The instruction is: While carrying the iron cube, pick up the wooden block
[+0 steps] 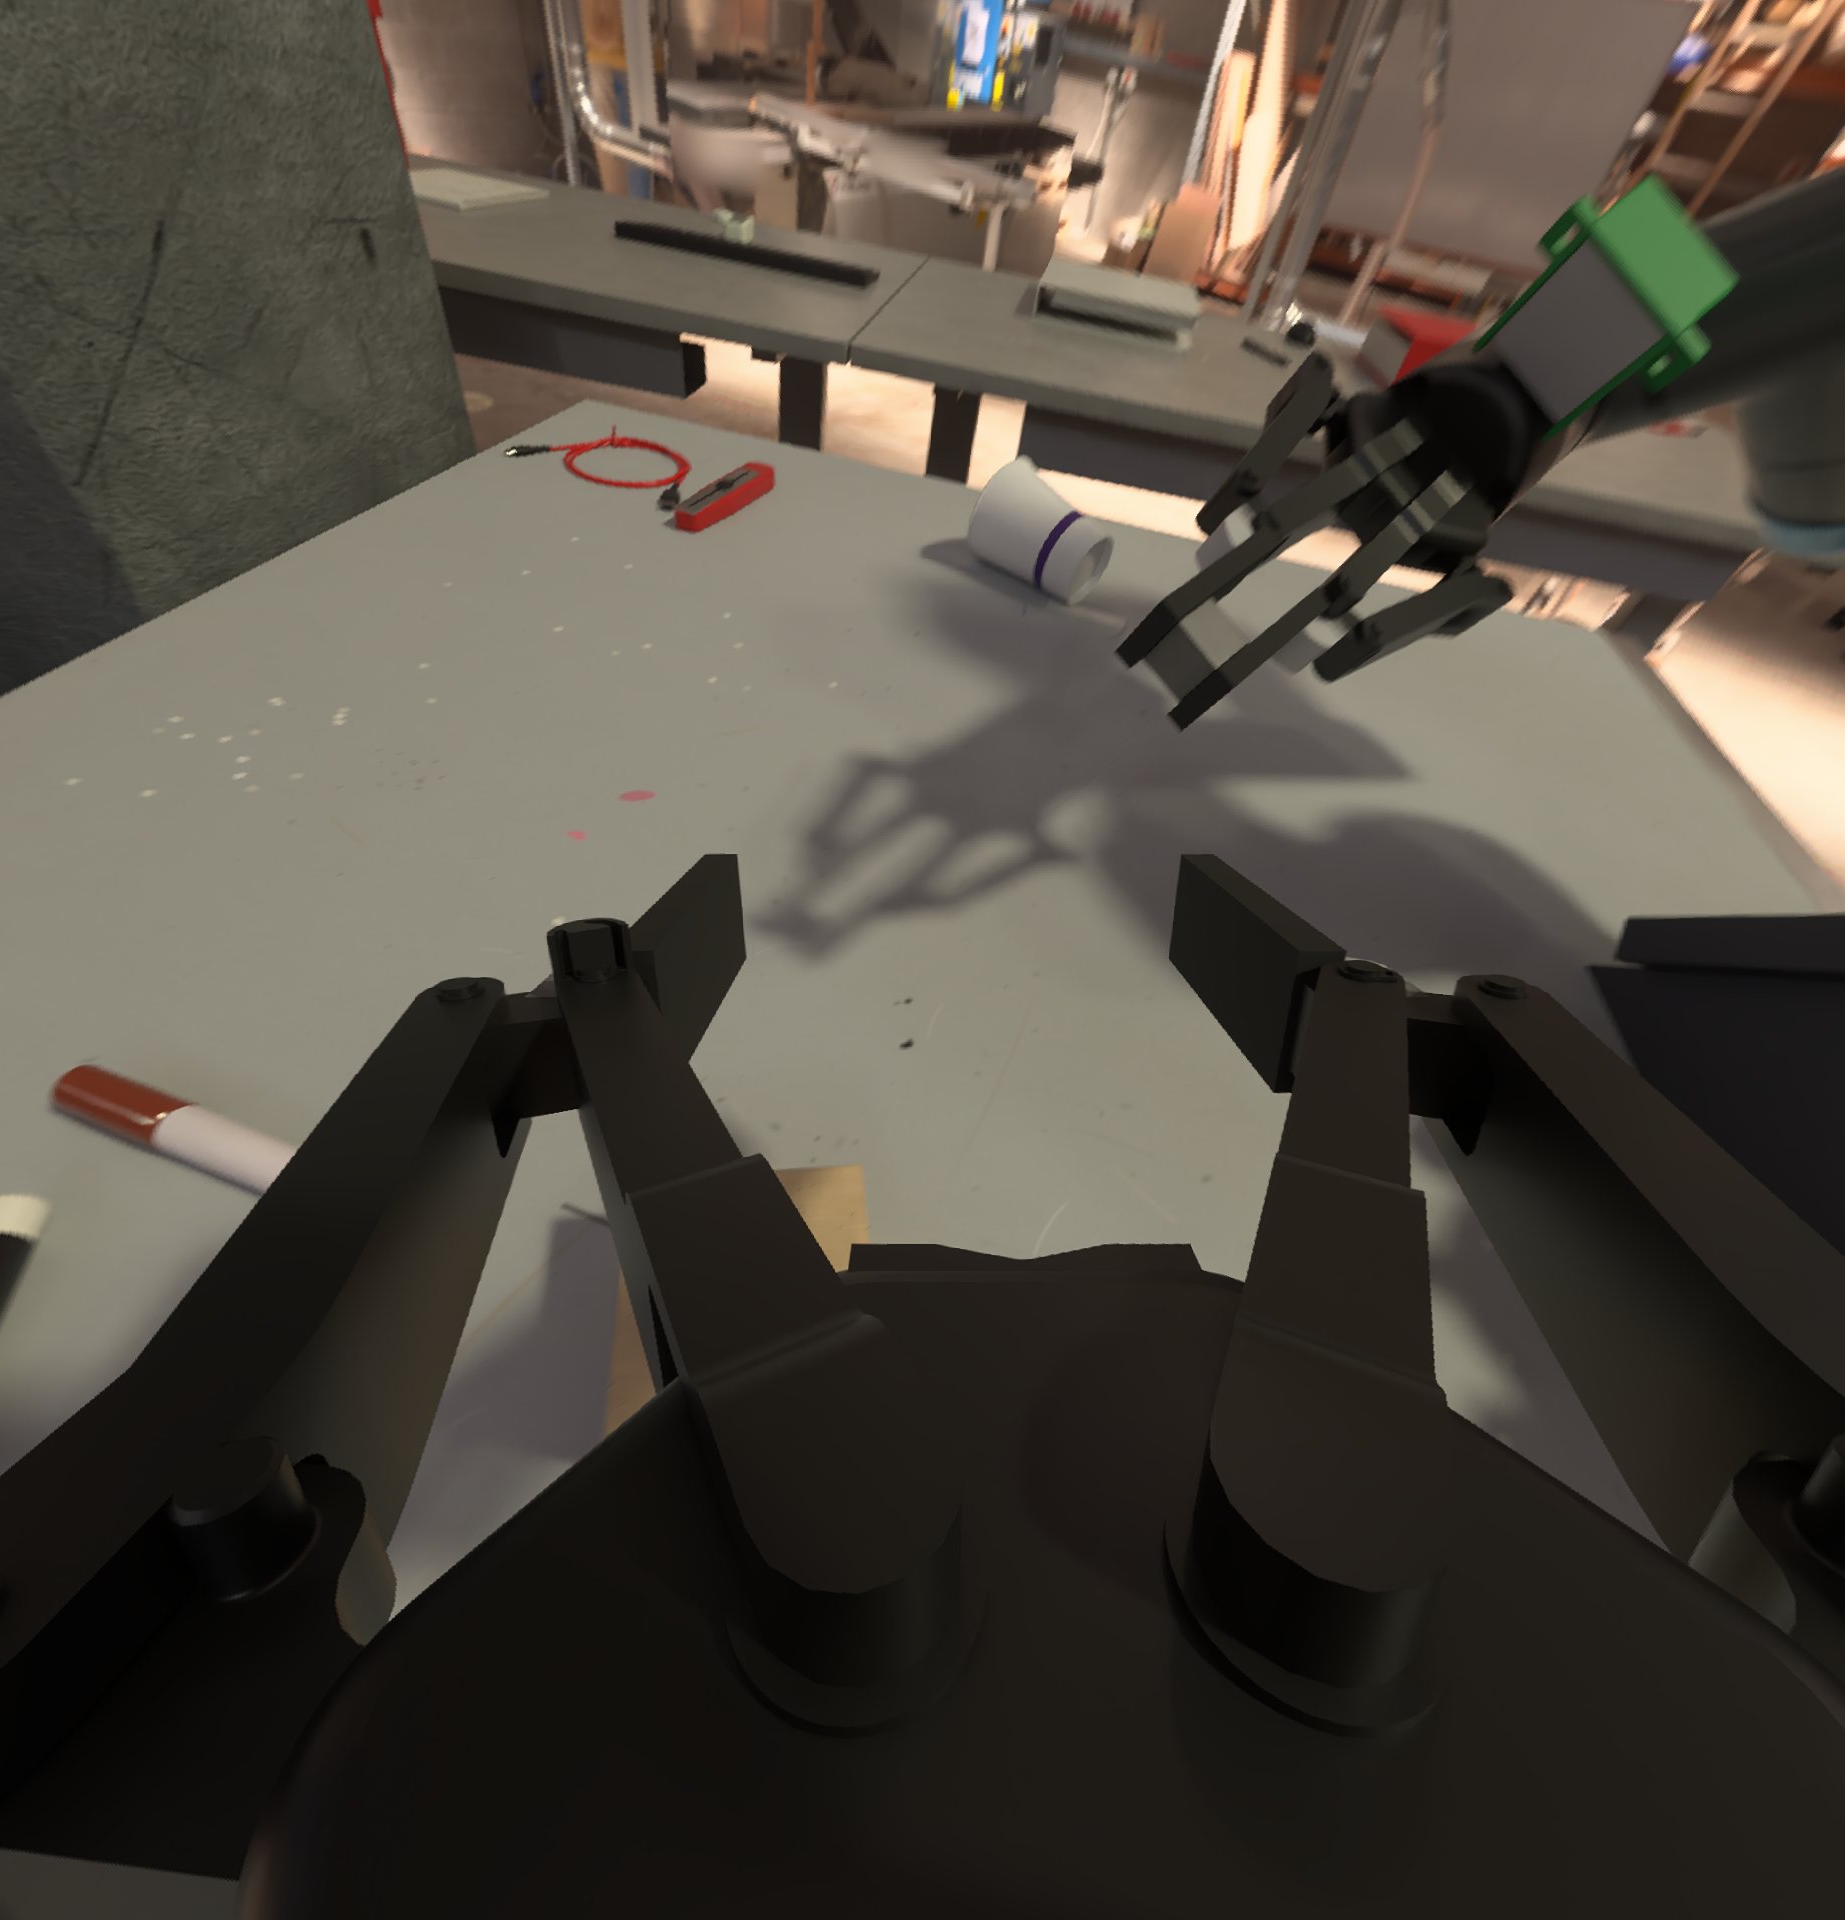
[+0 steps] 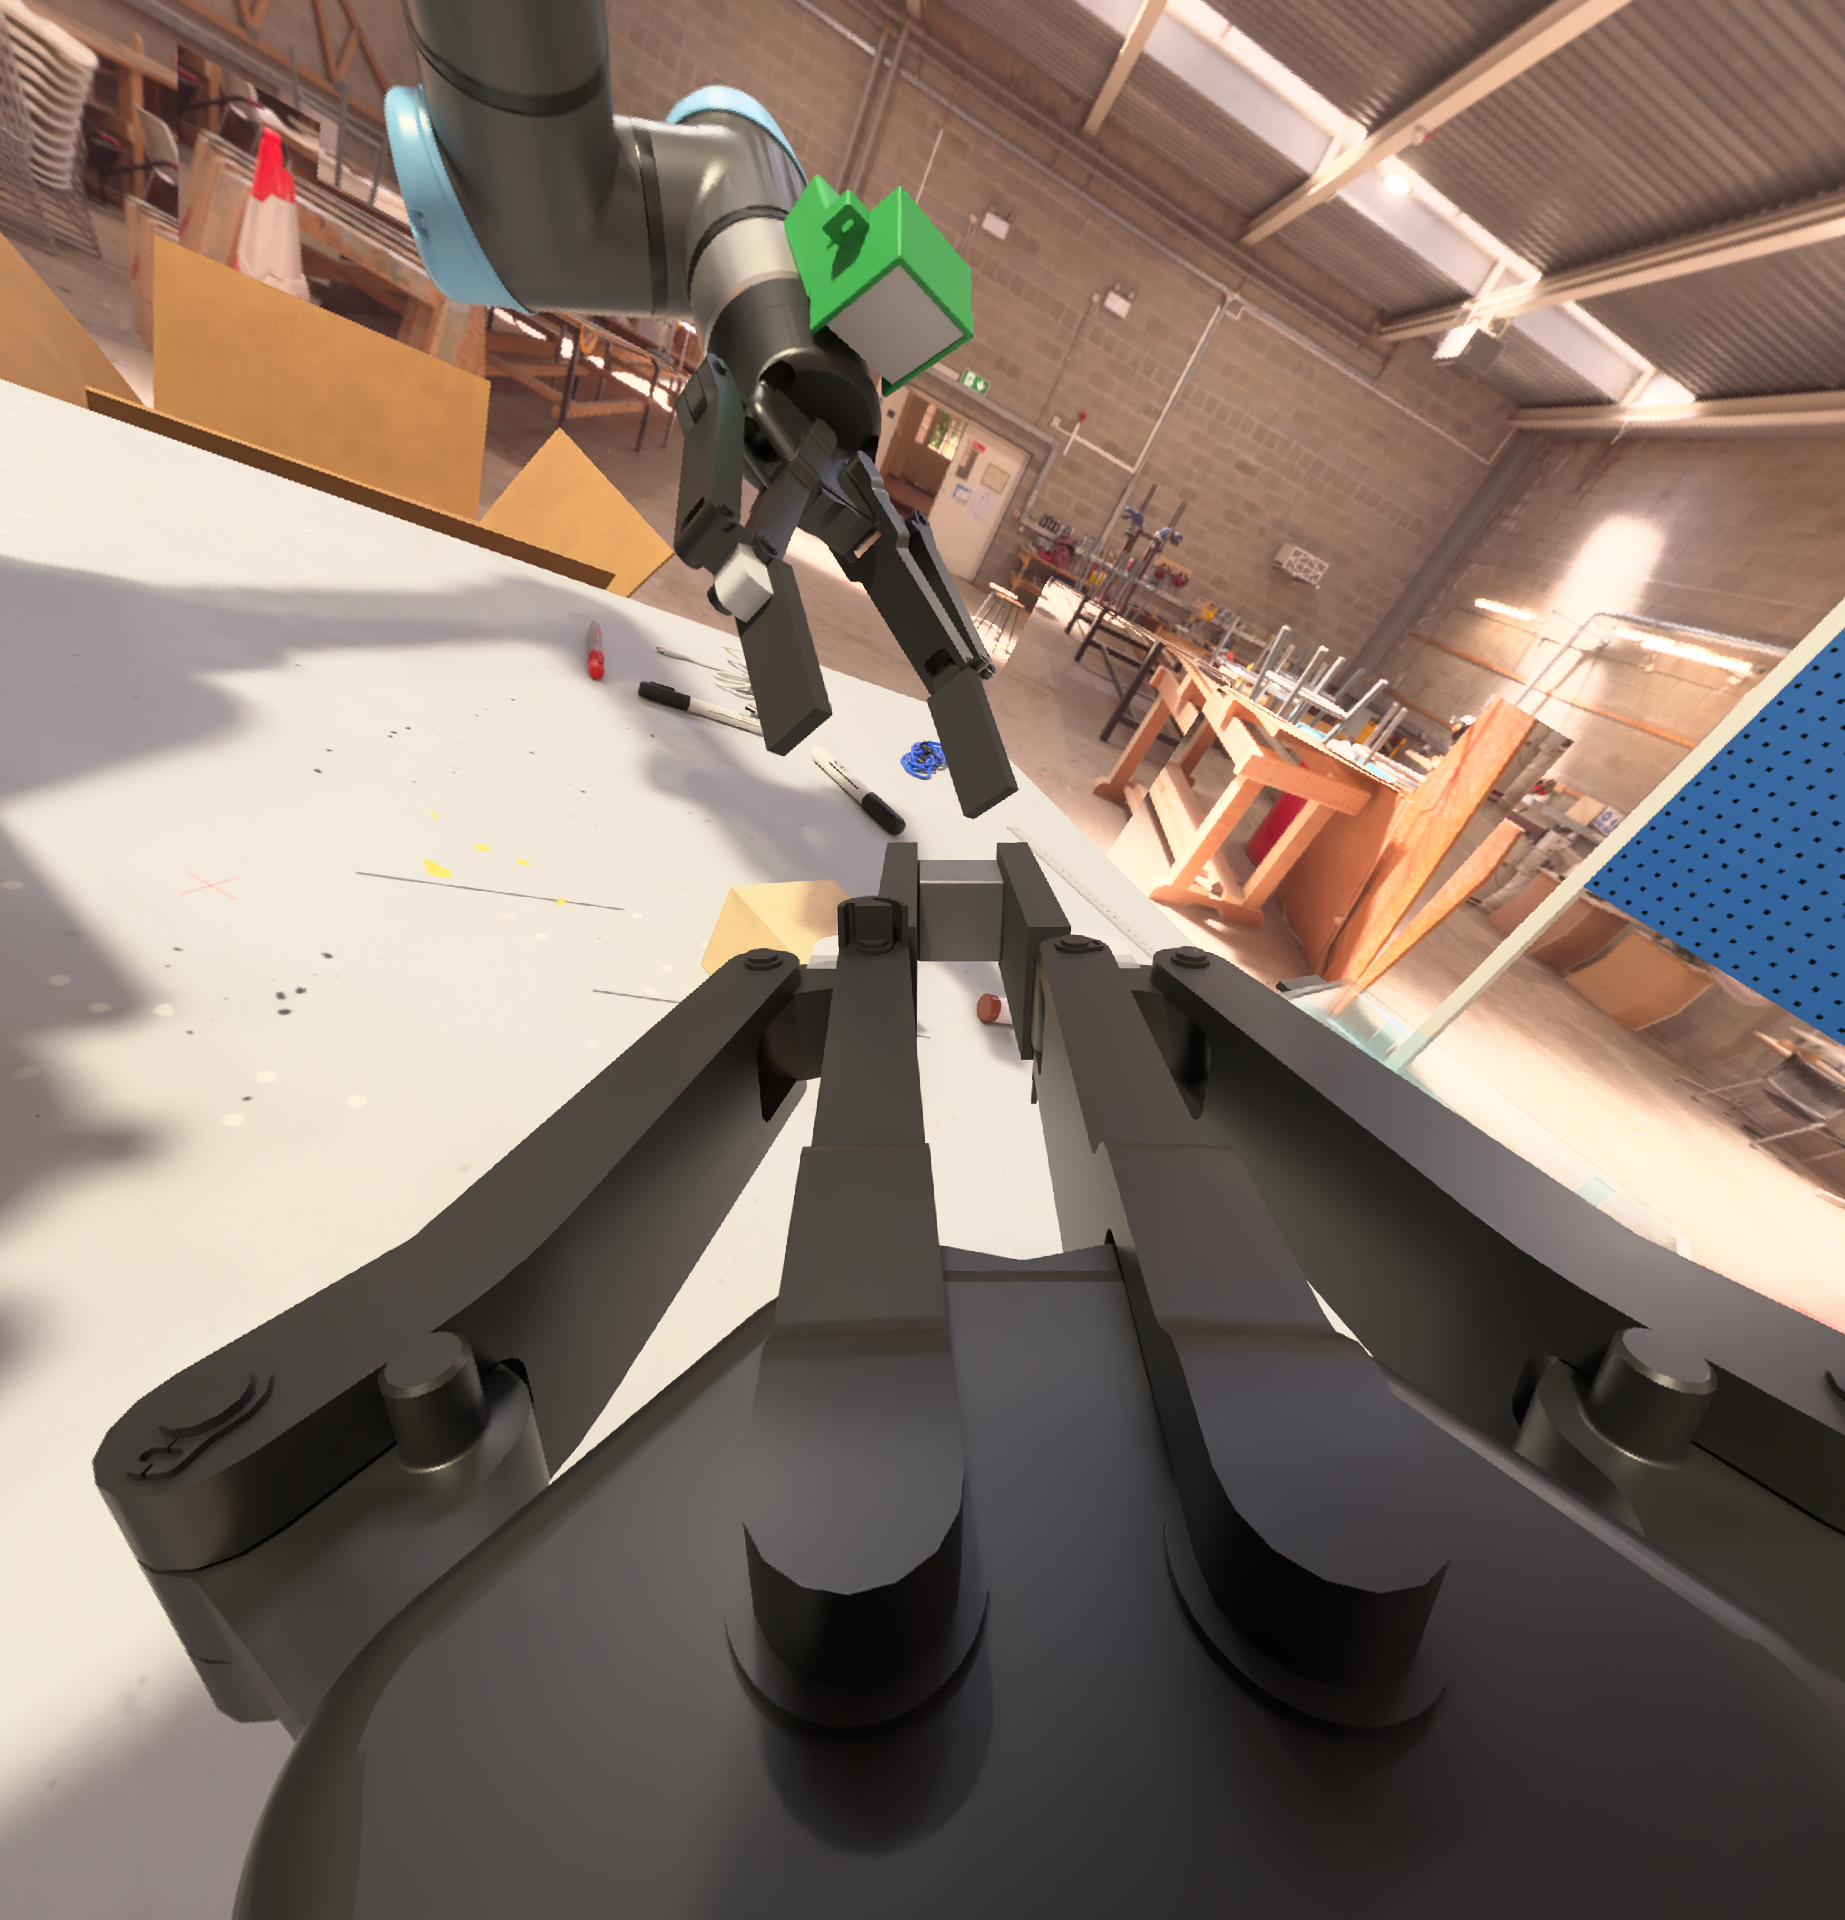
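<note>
Two grippers: left empty, right loaded.
Left gripper (image 1: 959,935) spread wide, holding nothing, above the wooden block (image 2: 778,920) on the table (image 2: 274,1039); block looks light, stiff, grippy: take its flat opposite faces. Right gripper (image 2: 956,902) clamped on iron cube (image 2: 959,914), likely heavy and slick.

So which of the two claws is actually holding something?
The right gripper: it is clamped on the iron cube. The left gripper hangs open and empty.

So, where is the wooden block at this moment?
The wooden block lies on the white table, seen in the right wrist view just left of the right gripper, which is shut on the iron cube.
</note>
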Controlling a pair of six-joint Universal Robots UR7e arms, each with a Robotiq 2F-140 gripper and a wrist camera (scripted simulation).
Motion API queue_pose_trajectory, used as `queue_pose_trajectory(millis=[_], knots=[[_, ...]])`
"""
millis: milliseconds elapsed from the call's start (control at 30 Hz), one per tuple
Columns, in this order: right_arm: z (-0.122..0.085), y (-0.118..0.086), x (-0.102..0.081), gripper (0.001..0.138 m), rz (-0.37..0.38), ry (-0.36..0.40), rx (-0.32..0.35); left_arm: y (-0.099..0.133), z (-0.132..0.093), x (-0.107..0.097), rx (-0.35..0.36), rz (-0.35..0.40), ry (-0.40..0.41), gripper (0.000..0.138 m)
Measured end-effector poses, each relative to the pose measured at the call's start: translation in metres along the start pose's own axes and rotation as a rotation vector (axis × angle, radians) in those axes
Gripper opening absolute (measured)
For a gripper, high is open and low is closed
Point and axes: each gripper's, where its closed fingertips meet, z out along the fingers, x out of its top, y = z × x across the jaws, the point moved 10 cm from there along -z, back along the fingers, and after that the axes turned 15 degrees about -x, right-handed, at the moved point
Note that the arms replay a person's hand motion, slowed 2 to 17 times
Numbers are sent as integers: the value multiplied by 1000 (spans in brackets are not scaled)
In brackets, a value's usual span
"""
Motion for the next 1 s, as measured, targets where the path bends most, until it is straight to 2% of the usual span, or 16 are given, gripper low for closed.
queue_pose_trajectory(millis=[200,333,467,667,833,1000], knots=[[2,0,-3,20,-1,-6,3,-10,-9,-16,167,80,-193,122],[3,-1,-5,20,-1,-9,6,-16,-8,-30,224,103,-301,133],[5,-1,-7,20,4,-14,9,-21,-4,-46,248,98,-384,138],[6,-1,-9,20,9,-17,12,-30,1,-70,271,70,-495,138],[8,-2,-11,20,9,-24,18,-37,6,-85,278,38,-544,138],[9,-2,-12,20,10,-28,21,-42,11,-96,269,6,-558,138]])
